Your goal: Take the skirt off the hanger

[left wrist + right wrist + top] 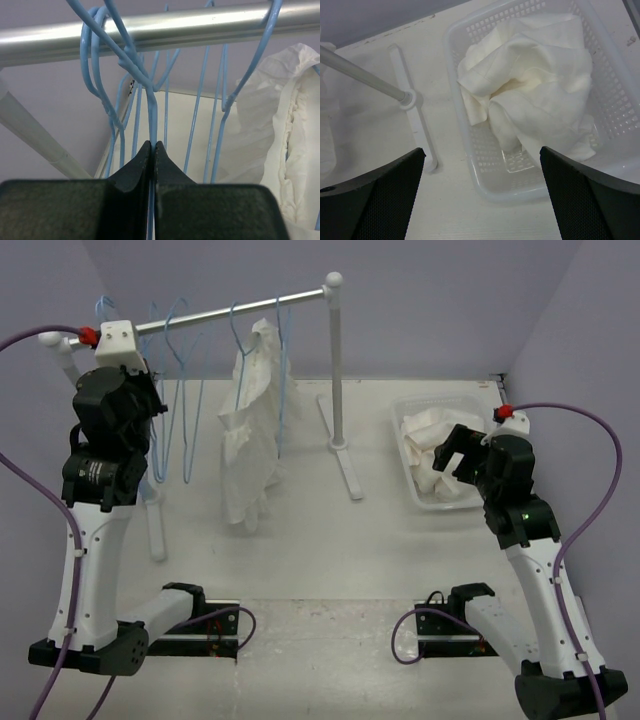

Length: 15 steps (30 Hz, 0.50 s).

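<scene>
The skirt (428, 428) is a crumpled white cloth lying in the clear plastic basket (420, 400) at the right; it fills most of the basket in the right wrist view (535, 85). My right gripper (446, 462) is open and empty, hovering over the basket's near left rim (485, 192); in that view the gripper (482, 160) holds nothing. My left gripper (152, 405) is up at the rail, shut on the wire of a bare blue hanger (152, 115); the wrist view shows the gripper (152, 146) pinching it.
A metal rail (220, 312) on white posts (337, 370) carries several blue hangers (185, 370). A longer, narrower white garment (250, 430) with dangling ends hangs on one; it also shows in the left wrist view (280, 125). The rack's foot (415, 125) lies left of the basket.
</scene>
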Each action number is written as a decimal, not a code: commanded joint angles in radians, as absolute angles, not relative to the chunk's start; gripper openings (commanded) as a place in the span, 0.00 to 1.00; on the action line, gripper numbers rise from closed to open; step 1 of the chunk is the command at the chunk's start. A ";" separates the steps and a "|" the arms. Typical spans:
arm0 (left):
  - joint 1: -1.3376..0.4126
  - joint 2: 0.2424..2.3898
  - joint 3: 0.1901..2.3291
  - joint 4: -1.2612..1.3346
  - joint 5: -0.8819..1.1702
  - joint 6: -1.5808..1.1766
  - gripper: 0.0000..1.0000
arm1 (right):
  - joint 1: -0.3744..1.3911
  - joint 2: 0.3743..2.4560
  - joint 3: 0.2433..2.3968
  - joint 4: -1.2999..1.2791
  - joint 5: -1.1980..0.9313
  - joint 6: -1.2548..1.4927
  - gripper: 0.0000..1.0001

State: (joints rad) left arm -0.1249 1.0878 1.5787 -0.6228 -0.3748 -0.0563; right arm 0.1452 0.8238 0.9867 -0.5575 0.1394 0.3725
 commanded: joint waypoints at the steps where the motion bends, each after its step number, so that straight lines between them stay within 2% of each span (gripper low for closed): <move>1: -0.124 1.072 1.579 -0.575 -0.333 -0.006 0.00 | 0.149 0.819 0.999 -0.554 0.156 0.356 0.99; 15: -0.124 1.101 1.494 -0.617 -0.316 -0.054 0.00 | 0.147 0.815 0.999 -0.558 0.147 0.357 0.99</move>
